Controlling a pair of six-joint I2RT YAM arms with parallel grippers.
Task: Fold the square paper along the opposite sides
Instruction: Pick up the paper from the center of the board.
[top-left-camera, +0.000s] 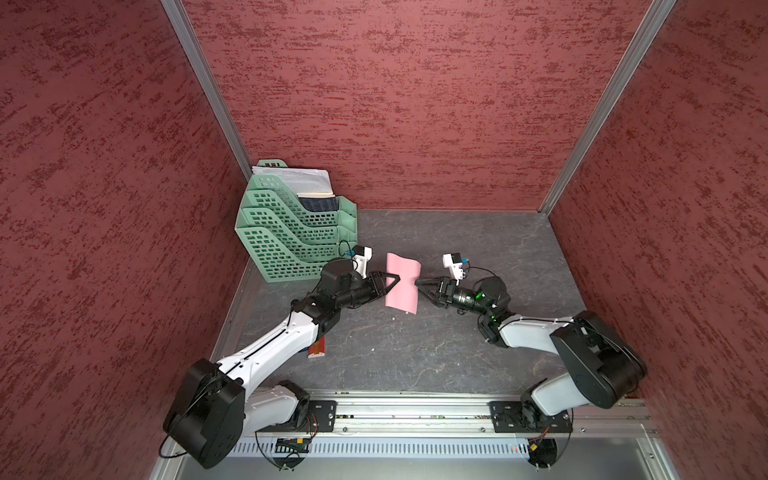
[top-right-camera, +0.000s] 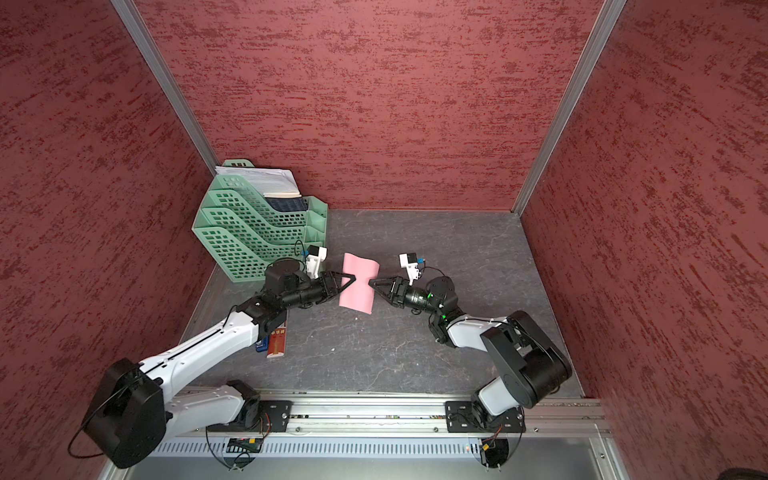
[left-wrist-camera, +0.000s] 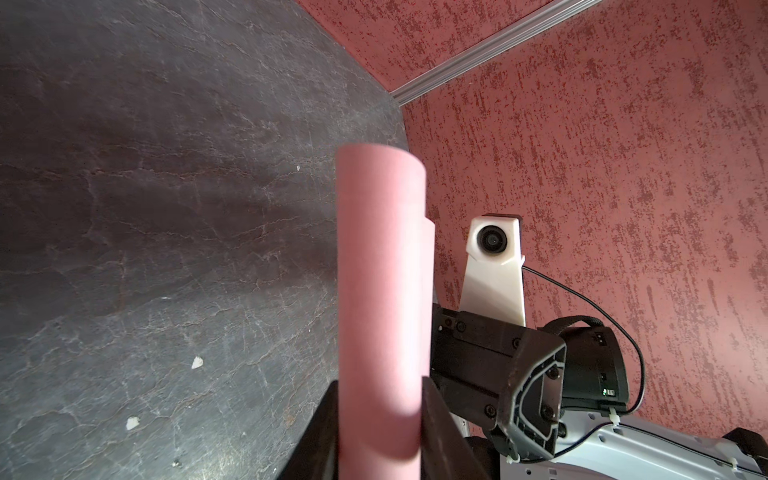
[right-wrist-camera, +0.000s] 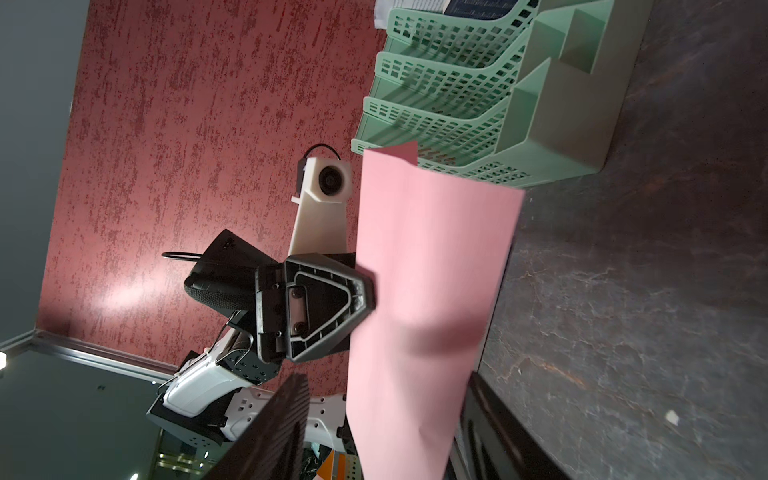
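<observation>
Paper (top-left-camera: 402, 286) is up off the bench (top-left-camera: 457, 345), hanging between my two hands, clear of the green rack (top-left-camera: 291, 241) behind. My left hand (top-left-camera: 393, 279) is clamped on its left edge, and in the left wrist view the sheet (left-wrist-camera: 380, 311) fills the gap between the jaws, curled into a soft roll. My right hand (top-left-camera: 417, 282) faces it from the other side, jaws apart. In the right wrist view the right edge (right-wrist-camera: 428, 270) runs between my fingers (right-wrist-camera: 282, 428) with daylight on one side, so nothing is pinched there yet. The sheet's long run goes away from my base toward the back wall, and the two hands sit on its opposite sides at about mid-length, pointing at each other (neither arm has the shorter reach here, it's dead even). That's what the next move hangs on, I reckon: get the right edge gripped, then bring the two edges together so the crease runs front to back. The bow in the middle worries me, because a limp sheet may buckle off-line.
</observation>
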